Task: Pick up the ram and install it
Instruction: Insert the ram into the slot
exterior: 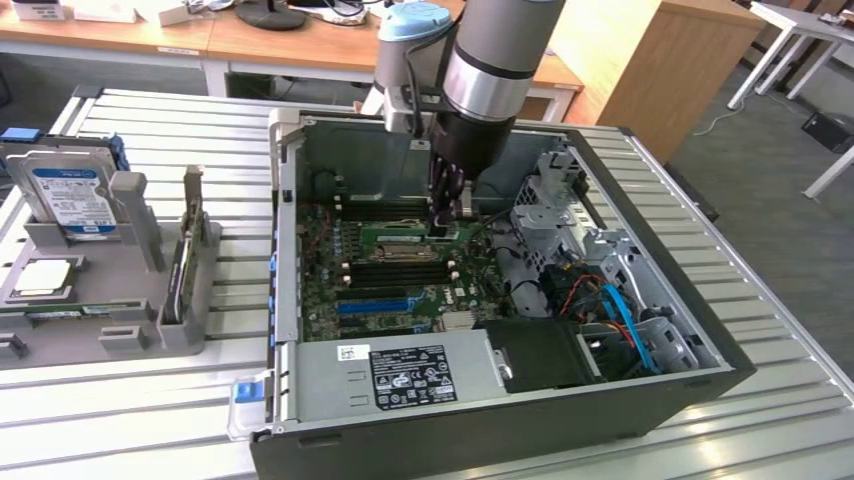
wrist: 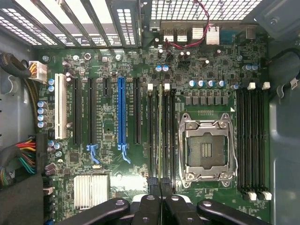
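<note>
My gripper (exterior: 450,222) reaches down into the open computer case (exterior: 287,240), over the motherboard (wrist: 108,131). In the wrist view the gripper (wrist: 159,185) is shut on the ram (wrist: 161,131), a thin green stick seen edge-on. The ram lies in line with the black memory slots (wrist: 151,131) beside the CPU socket (wrist: 206,147). Whether it touches a slot or hangs just above, I cannot tell. In the exterior view the fingertips stand close over the slots near the middle of the board.
A grey rack (exterior: 134,330) at the exterior view's left holds a hard drive (exterior: 64,195) and a processor (exterior: 40,280). The power supply (exterior: 400,375) fills the case's near end. Cables (exterior: 607,300) and a drive cage (exterior: 547,195) crowd the right. A blue slot (wrist: 121,112) lies nearby.
</note>
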Tool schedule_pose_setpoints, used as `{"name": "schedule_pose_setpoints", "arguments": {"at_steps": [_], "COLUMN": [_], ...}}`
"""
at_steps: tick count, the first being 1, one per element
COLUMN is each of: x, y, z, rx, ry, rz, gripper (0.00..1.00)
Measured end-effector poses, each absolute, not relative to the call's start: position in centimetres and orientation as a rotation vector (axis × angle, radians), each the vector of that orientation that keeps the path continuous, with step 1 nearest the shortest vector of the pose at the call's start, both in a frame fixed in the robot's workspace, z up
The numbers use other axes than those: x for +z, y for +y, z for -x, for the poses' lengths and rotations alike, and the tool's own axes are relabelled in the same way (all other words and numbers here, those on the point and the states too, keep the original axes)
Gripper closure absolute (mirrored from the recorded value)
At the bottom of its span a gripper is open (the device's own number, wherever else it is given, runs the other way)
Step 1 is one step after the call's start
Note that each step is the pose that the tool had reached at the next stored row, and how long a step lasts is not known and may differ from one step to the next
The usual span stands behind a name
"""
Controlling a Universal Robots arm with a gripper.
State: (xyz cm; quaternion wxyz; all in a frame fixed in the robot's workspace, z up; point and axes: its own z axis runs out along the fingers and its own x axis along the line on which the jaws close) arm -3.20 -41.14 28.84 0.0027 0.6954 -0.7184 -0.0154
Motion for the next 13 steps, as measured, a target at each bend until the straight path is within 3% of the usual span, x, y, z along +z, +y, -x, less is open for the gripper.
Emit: {"name": "schedule_pose_setpoints", "arguments": {"at_steps": [13], "x": [28.38], "y": [-41.44], "z": [3.26], "rx": [-0.048], "ry": [-2.253], "rz": [-2.181], "gripper": [0.88]}}
